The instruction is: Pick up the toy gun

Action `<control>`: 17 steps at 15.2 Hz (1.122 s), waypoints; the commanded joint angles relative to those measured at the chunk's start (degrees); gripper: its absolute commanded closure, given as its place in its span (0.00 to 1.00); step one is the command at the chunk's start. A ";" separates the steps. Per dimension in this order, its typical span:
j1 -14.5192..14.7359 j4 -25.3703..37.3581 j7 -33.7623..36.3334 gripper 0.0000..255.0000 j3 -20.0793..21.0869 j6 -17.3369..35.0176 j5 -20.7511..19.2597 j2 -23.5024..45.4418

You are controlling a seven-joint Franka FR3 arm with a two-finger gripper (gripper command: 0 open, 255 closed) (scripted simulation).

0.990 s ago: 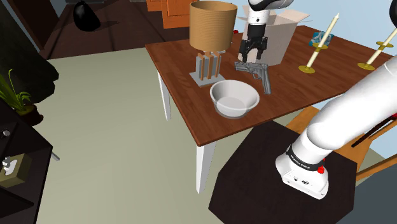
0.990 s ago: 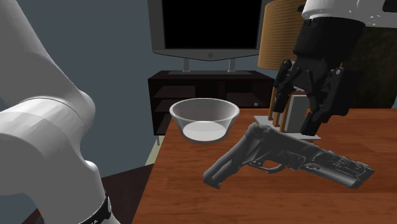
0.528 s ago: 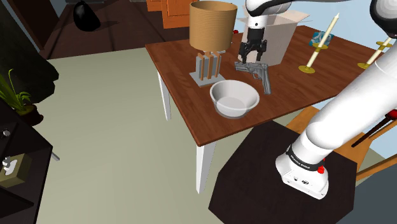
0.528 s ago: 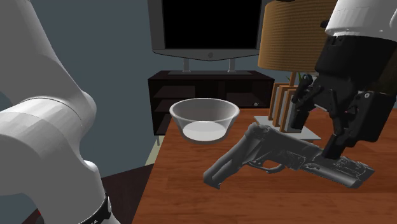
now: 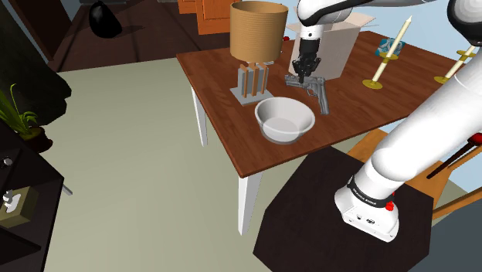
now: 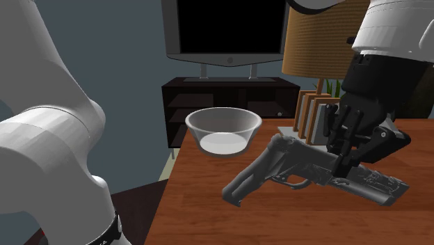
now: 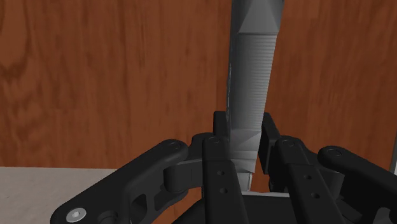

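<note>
Gripper: the all-black two-finger gripper (image 7: 242, 145) points down at the table, its fingers (image 7: 215, 167) pressed against both sides of the gun's barrel (no gap visible).
Gun: the dark grey pistol-shaped toy gun (image 5: 313, 86) lies flat on the reddish-brown wooden table (image 5: 224, 77), near the pale grey round bowl (image 5: 284, 118).

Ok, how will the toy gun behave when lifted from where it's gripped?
Likely rigid: the toy gun looks like one hard moulded piece. The end effector clasps the barrel, away from the grip, so it may swing grip-down when lifted. The ribbed surface there probably resists slipping.
</note>
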 commanded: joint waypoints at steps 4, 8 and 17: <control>-0.02 -0.27 0.01 1.00 -0.03 0.04 -0.02 0.02; 0.01 0.95 0.09 1.00 0.05 -1.48 -0.05 -0.30; 0.10 6.85 0.23 1.00 0.29 -8.38 -0.17 -1.33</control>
